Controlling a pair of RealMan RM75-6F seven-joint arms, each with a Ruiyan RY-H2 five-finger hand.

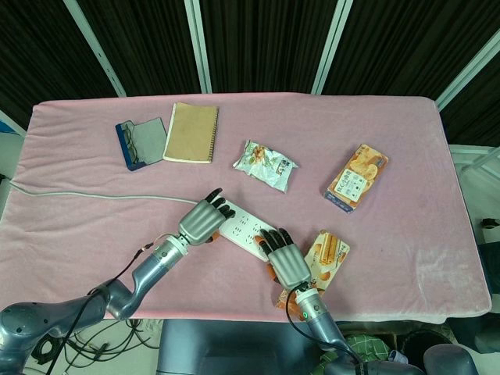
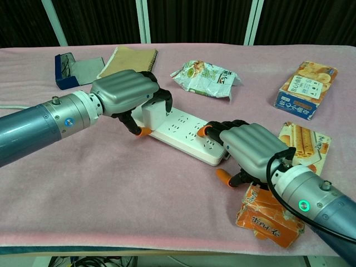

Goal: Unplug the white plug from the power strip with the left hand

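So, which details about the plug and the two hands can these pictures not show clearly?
- Plug prongs: in both views the left hand wraps the white plug, so whether it has left the power strip cannot be told.
- Right hand palm: the hand's own back hides the contact with the strip's end.
- Socket markings: too small in the head view.
- Grey cable: cut off at the left edge.

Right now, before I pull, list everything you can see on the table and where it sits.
white plug: one, white, left end of strip, gripped.
power strip: one, white, front centre, grey cord running left.
notebook: one, tan, back left.
glasses case: one, blue-grey, left of notebook.
snack bag: one, pale, centre.
orange boxes: one, right.
biscuit packs: two, front right.
table: pink cloth.
left hand: grips plug.
right hand: rests on strip's right end.
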